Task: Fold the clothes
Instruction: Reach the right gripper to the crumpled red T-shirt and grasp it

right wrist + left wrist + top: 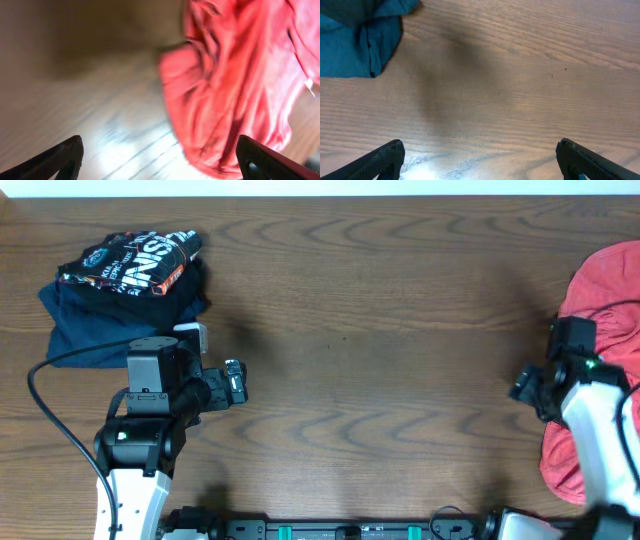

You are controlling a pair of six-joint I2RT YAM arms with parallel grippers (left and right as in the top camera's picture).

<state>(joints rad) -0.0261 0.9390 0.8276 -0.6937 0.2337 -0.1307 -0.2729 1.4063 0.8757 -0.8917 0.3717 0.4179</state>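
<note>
The coral-red T-shirt (604, 290) lies crumpled at the table's right edge, partly under my right arm. In the right wrist view it (235, 80) fills the upper right, blurred, with no lettering visible. My right gripper (157, 162) is open and empty, its fingers wide apart over the shirt's near edge and bare wood. In the overhead view it (530, 388) sits at the shirt's left side. My left gripper (480, 160) is open and empty above bare wood, and shows in the overhead view (236, 380) at the lower left.
A black shirt with white and orange print (135, 262) lies on a navy blue folded garment (85, 330) at the back left. The navy garment's corner (357, 45) shows in the left wrist view. The wooden table (380, 330) spans the middle.
</note>
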